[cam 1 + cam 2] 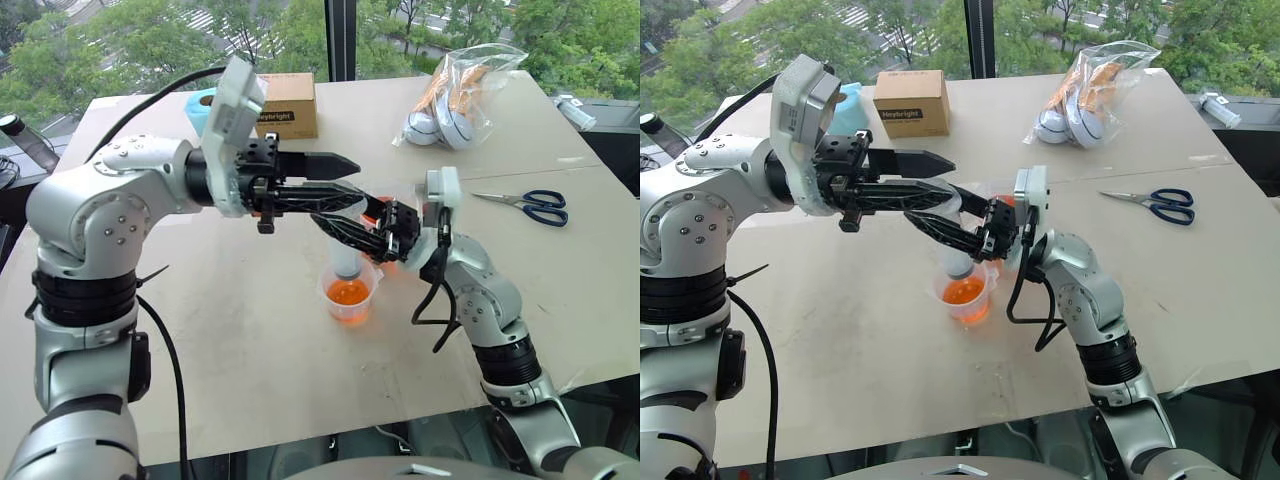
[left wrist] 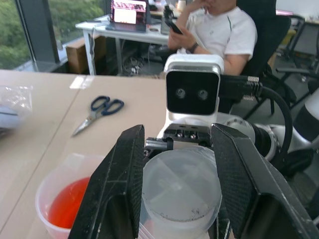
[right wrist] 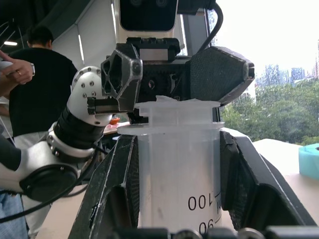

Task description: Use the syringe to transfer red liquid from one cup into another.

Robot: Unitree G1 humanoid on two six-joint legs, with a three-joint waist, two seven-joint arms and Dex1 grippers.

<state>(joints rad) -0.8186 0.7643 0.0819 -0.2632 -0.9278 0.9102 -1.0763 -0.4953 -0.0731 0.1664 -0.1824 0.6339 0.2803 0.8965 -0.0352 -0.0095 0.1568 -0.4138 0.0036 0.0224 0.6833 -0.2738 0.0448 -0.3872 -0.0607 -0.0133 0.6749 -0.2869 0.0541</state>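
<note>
Above a pale table [image 1: 250,330], the robot's right gripper [image 3: 177,164] clamps the clear barrel of the syringe [image 3: 177,174] between its two black fingers [image 3: 117,194], one pressed against each side just below the barrel's flange, with the printed "100" mark showing between them. The left gripper [image 2: 182,174] reaches in level from the opposite side, and its fingers [image 2: 117,189] flank the plunger's round top disc at the syringe's upper end — they stand close on either side of it, though whether they press on it cannot be told from the wrist view. The syringe hangs upright below the two sets of fingers, its lower end dipping into the smaller cup [image 1: 350,293], which stands on the table directly beneath the grippers and holds a pool of red liquid [image 1: 348,294]. Just behind the right gripper's fingers, a larger cup [image 1: 1006,204] is partly hidden, with a little orange-red showing at it. Well off to the right gripper's far side lie blue-handled scissors [image 1: 530,205], and beyond them a clear plastic bag [image 1: 460,95] of white and orange items; a cardboard box [image 1: 285,103] and a light blue roll [image 1: 200,105] sit on the table's far edge behind the left arm. Behind the table, in the left wrist view, a person [image 2: 222,30] in a white shirt sits at a desk.
</note>
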